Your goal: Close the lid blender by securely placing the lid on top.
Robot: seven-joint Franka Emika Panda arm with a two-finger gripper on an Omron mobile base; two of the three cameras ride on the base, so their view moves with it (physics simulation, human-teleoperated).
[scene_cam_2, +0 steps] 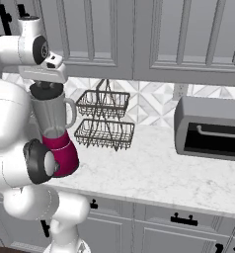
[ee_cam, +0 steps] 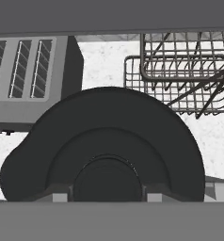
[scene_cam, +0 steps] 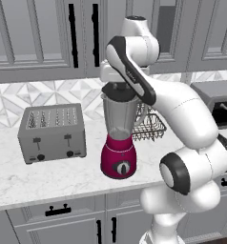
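One black lid is seen right at the mouth of the blender, directly under the gripper, which is pointed straight down over the jar. The blender is stood on the marble counter, with a grey toaster to one side and a two-tier wire basket behind it on the other. In the hand view the lid is shown large and close, its raised centre knob sitting just between the finger tips at the bottom edge.

The step in hand is judged to be the seating of the lid on the jar: the disc appears to be lined up with the rim and either resting on it or just above it. Whether the lid is fully pressed down cannot be settled from these views, since the rim is covered by the disc from above and crowded by the hand from the sides. The next move is judged to call for a short downward press to settle it, then a release and a straight lift clear, so that the lid is not dragged askew.

The fingers appear to be closed about the centre knob, but the contact itself is cut off by the bottom of the hand view and masked by the wrist in both base views, so the grip cannot be told for certain. Part of the jar is hidden behind the arm in the right base view.
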